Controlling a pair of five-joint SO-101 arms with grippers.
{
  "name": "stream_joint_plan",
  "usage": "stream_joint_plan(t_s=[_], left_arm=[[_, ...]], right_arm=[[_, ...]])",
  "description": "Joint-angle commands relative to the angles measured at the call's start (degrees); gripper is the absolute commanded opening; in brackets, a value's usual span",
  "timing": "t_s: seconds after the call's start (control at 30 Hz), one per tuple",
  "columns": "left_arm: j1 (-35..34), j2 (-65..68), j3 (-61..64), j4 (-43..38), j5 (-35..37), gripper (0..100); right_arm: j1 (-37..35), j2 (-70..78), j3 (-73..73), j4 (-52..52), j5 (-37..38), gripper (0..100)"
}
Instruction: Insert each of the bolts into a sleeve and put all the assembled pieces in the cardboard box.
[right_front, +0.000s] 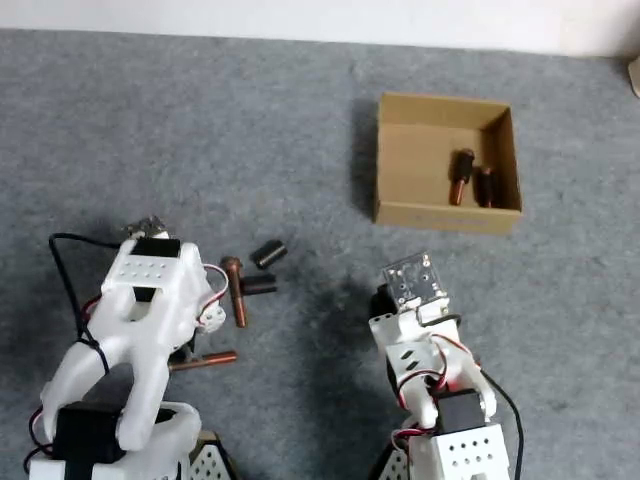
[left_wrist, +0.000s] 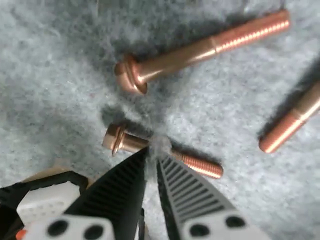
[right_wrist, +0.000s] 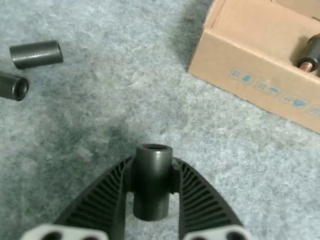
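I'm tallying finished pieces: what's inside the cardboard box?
Two copper bolts in dark sleeves, a left piece beside a right piece, near the cardboard box's right wall. Its near wall hides the floor strip just behind it.

A grey, fuzzy mat (right_front: 200, 130) is covering the whole worktop, its fibres standing out up close. A pale strip (right_front: 300, 14) is running along the worktop's far edge, and soft light is falling evenly.

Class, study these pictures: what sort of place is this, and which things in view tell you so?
Probably a robotics practice bench: a left arm and right arm stand at a grey felt-covered table, with loose bolts, sleeves and a cardboard box laid out.
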Motion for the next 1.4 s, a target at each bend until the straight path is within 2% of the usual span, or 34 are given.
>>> stream_joint_plan(t_s=[0.0,0.1,0.27,0.43,0.8,0.9,1.13,1.37], left_arm=[[-0.2,-0.4,0.0,-0.2,0.4,1],[2.6,-0.4,0.1,-0.1,0.4,8],[9.9,-0.4,2.4,0.2,0.4,31],[11.1,-0.4,2.5,0.0,0.5,43],[10.8,-0.4,2.7,-0.1,0.5,35],[10.6,-0.3,3.1,-0.4,2.8,34],[5.3,-0.3,10.2,-13.6,5.0,34],[4.9,-0.3,11.4,-14.5,5.0,34]], right_arm=[[0.7,0.2,3.4,-2.1,-0.1,0.5],[0.7,0.2,3.4,-2.2,-0.1,0.5],[0.7,0.2,3.4,-2.2,-0.1,0.5],[0.7,0.2,3.4,-2.8,-0.1,0.5],[0.8,0.2,3.4,-3.2,-0.1,0.5],[0.8,0.2,3.4,-3.2,-0.1,0.5],[0.8,0.2,3.4,-3.2,-0.1,0.5],[0.8,0.2,3.4,-3.2,-0.1,0.5]])
